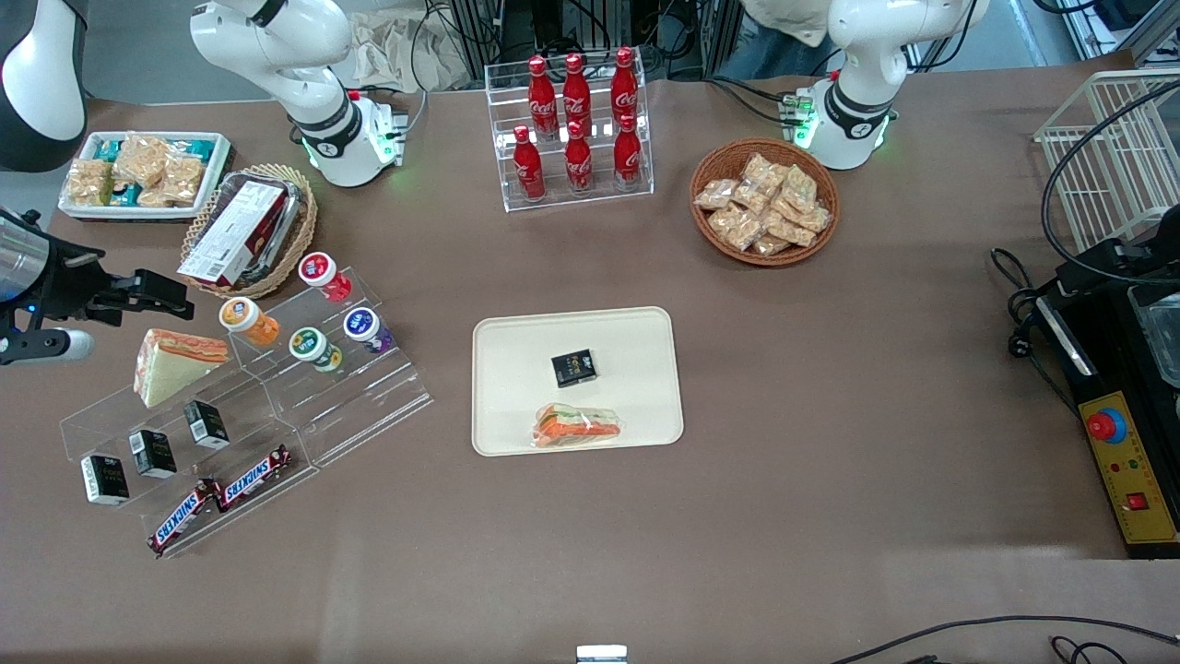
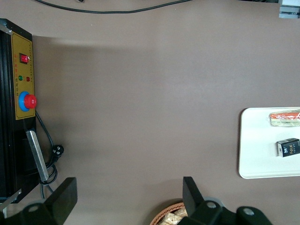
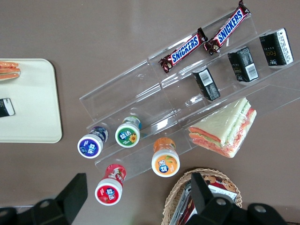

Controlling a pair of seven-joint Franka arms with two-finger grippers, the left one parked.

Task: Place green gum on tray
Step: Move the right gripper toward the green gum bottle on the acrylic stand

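Note:
The green gum (image 1: 309, 346) (image 3: 127, 135), a small bottle with a white lid ringed dark green, stands on a clear acrylic step stand (image 1: 369, 397). The cream tray (image 1: 636, 332) (image 3: 33, 93) (image 2: 262, 159) lies mid-table, holding a black box (image 1: 573, 367) and a wrapped sandwich (image 1: 578, 426). My gripper (image 1: 161, 293) (image 3: 139, 199) hangs open and empty above the table at the working arm's end. It is well apart from the gum, with the orange-lidded bottle between them.
Orange-lidded (image 1: 241, 315), purple-lidded (image 1: 363, 326) and red-lidded (image 1: 318, 270) bottles share the stand with a sandwich (image 1: 171, 361), black boxes (image 1: 152, 452) and Snickers bars (image 1: 221, 498). A wicker basket (image 1: 249, 231) with a box sits beside my gripper. A cola rack (image 1: 576, 129) and a snack basket (image 1: 765, 203) stand farther back.

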